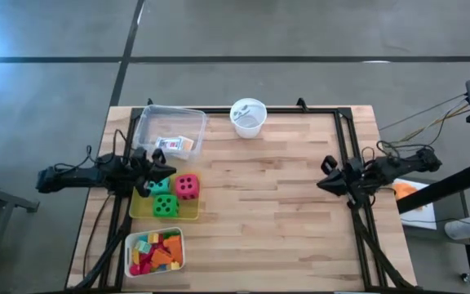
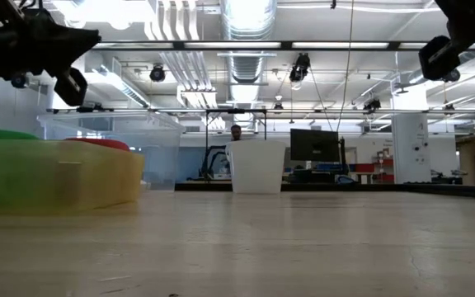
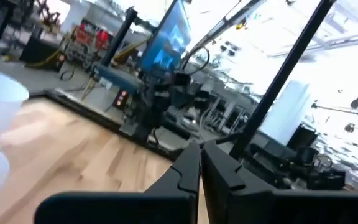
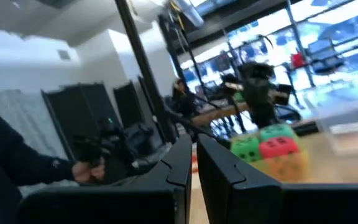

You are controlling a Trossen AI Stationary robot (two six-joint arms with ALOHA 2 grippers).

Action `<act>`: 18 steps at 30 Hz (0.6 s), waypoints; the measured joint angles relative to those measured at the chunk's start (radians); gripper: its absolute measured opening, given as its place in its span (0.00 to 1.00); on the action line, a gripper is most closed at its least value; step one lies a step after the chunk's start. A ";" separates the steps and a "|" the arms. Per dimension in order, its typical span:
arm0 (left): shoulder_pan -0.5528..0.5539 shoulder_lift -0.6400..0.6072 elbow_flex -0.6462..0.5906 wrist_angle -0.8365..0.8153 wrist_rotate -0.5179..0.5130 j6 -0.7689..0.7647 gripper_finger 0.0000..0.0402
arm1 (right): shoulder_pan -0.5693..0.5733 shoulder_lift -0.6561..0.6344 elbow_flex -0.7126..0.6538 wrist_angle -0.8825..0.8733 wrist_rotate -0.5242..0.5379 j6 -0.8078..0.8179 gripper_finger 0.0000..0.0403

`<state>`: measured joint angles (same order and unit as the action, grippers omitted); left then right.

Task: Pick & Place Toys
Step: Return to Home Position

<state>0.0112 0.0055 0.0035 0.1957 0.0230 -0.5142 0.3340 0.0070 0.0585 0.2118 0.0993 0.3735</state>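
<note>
With blocks (image 1: 155, 251) in the near-left bin (image 1: 153, 232) and dice (image 1: 187, 187) in the yellow tray (image 1: 141, 213), the left fingers (image 3: 188, 168), narrow and empty, are hovering beside the dice and should be rising clear before retracting; the right fingers (image 4: 182, 159), narrow, are idling right.

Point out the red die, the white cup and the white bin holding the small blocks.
red die (image 1: 188, 187): high view, on its top face.
white cup (image 1: 250, 131): high view, on its outer wall.
white bin (image 1: 153, 231): high view, on its rim.
</note>
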 joint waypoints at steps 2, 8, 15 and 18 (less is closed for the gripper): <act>-0.001 0.004 0.000 -0.019 0.009 -0.008 0.03 | 0.000 0.006 -0.034 0.067 -0.019 0.015 0.06; -0.001 0.001 0.000 -0.039 0.081 0.047 0.03 | 0.002 0.001 -0.050 0.020 -0.030 0.033 0.06; -0.004 0.005 0.000 -0.099 0.131 0.195 0.03 | 0.002 0.007 -0.050 -0.013 -0.031 -0.041 0.06; -0.005 0.009 -0.001 -0.149 0.205 0.244 0.03 | 0.002 0.009 -0.050 -0.044 -0.024 -0.042 0.06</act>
<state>0.0060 0.0147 0.0029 0.0466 0.2276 -0.2703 0.3355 0.0165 0.0086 0.1677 0.0754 0.3317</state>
